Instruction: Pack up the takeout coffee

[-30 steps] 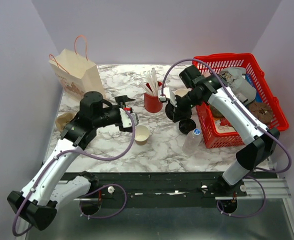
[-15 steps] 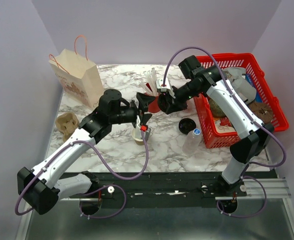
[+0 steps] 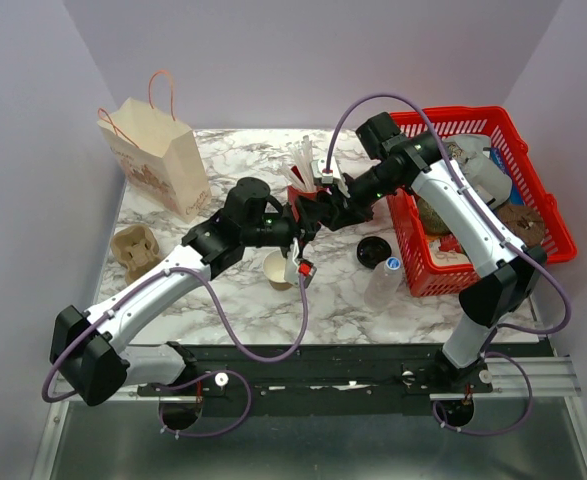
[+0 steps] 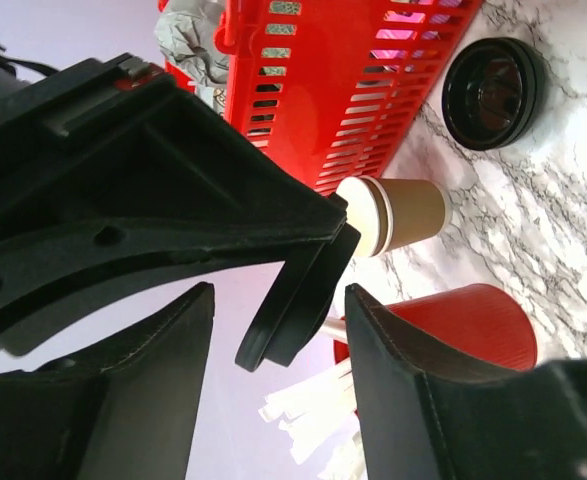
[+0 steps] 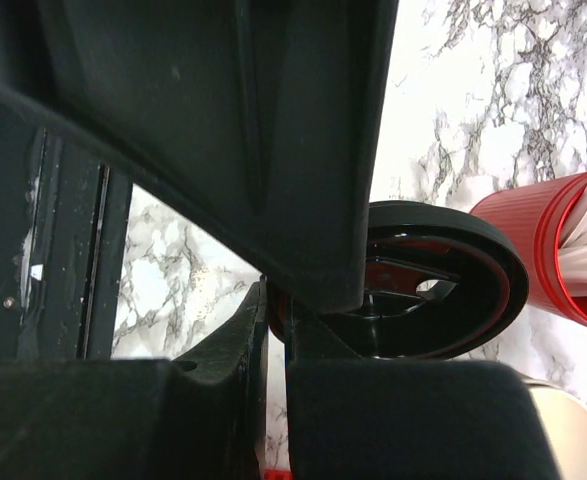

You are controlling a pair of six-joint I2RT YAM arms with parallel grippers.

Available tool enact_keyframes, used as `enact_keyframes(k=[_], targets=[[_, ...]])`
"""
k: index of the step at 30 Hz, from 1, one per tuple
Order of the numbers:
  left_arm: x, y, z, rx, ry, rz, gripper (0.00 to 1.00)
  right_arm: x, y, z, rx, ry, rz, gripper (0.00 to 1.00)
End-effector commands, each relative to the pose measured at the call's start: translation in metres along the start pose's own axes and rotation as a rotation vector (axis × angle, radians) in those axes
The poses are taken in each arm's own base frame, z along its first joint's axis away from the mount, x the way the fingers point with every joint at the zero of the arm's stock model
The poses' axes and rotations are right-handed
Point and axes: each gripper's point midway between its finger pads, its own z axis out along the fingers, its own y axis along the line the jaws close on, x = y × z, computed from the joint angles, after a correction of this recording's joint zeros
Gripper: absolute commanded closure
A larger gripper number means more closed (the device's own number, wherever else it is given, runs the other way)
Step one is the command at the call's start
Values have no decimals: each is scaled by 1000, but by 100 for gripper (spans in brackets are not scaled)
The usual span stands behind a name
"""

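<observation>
Left fingers (image 4: 163,400) arrived half-open astride right fingers' (image 5: 213,400) pinched edge-on lid (image 4: 295,305); tan cup (image 4: 405,213) upright.

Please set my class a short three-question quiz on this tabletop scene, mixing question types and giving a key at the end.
1. True or false: the right gripper is pinched shut on the rim of a black lid.
2. Multiple choice: how is the paper bag placed? A lying flat; B standing upright; C hanging from an arm.
3. Fill in: the other black lid lies flat beside the red slotted ____.
Key: 1 true; 2 B; 3 basket.
</observation>
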Motion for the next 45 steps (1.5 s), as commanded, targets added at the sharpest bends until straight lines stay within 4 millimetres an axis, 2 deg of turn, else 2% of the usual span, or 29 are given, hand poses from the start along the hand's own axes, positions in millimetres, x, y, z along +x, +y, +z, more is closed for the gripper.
enact_keyframes(k=[1, 9, 16, 19, 20, 21, 23, 27, 28, 30, 31, 33, 34, 35, 36, 37, 38, 39, 40, 41, 42, 43, 44, 45], targets=[[-2, 6, 4, 26, 13, 91, 43, 10, 43, -4, -141, 24, 122, 97], [2, -3, 7, 63, 61, 106, 58, 7, 47, -5, -140, 21, 112, 97], [6, -4, 12, 71, 87, 130, 76, 5, 48, -6, -139, 22, 106, 97], [6, -4, 12, 74, 92, 134, 84, 1, 45, -8, -127, 20, 99, 80], [6, -5, 12, 75, 94, 127, 85, -4, 43, -11, -111, 14, 93, 70], [7, -5, 12, 75, 99, 114, 86, -6, 40, -14, -95, 17, 83, 64], [8, -6, 11, 74, 109, 91, 89, -15, 37, -23, -59, 9, 75, 55], [15, -4, 5, 38, 161, -25, 93, -44, 26, -55, 80, -34, 10, 45], [17, -3, 1, 16, 189, -116, 94, -49, 18, -62, 128, -53, -5, 44], [18, 1, -5, -18, 214, -225, 94, -60, 15, -79, 202, -93, -2, 43], [18, 7, -10, -45, 229, -293, 94, -62, -2, -85, 264, -125, -5, 43], [13, 12, -19, -109, 242, -543, 94, -68, -9, -105, 390, -187, 82, 43], [9, 24, -25, -145, 242, -625, 94, -84, -33, -125, 517, -274, 51, 43], [7, 23, -30, -175, 251, -797, 94, -64, -36, -108, 510, -300, 194, 43], [2, 17, -36, -162, 260, -892, 94, -70, -31, -124, 591, -346, 187, 42], [-3, 21, -41, -177, 252, -969, 94, -83, -40, -134, 661, -419, 141, 42], [-10, 18, -44, -173, 228, -1066, 94, -59, -38, -111, 629, -427, 256, 39], [-15, 12, -49, -175, 207, -1210, 94, -60, -34, -110, 634, -465, 263, 34], [-21, 2, -57, -175, 184, -1275, 94, -72, -29, -117, 649, -538, 219, 31], [-24, -2, -61, -187, 164, -1324, 94, -72, -25, -112, 628, -577, 270, 29], [-24, 3, -78, -255, 139, -1400, 94, -67, -23, -102, 594, -587, 293, 28], [-23, -13, -81, -251, 144, -1454, 94, -70, -25, -95, 562, -594, 300, 28], [-25, -17, -86, -256, 126, -1480, 94, -70, -25, -88, 534, -584, 316, 28], [-30, -22, -89, -239, 98, -1504, 94, -78, -28, -91, 538, -582, 307, 28]])
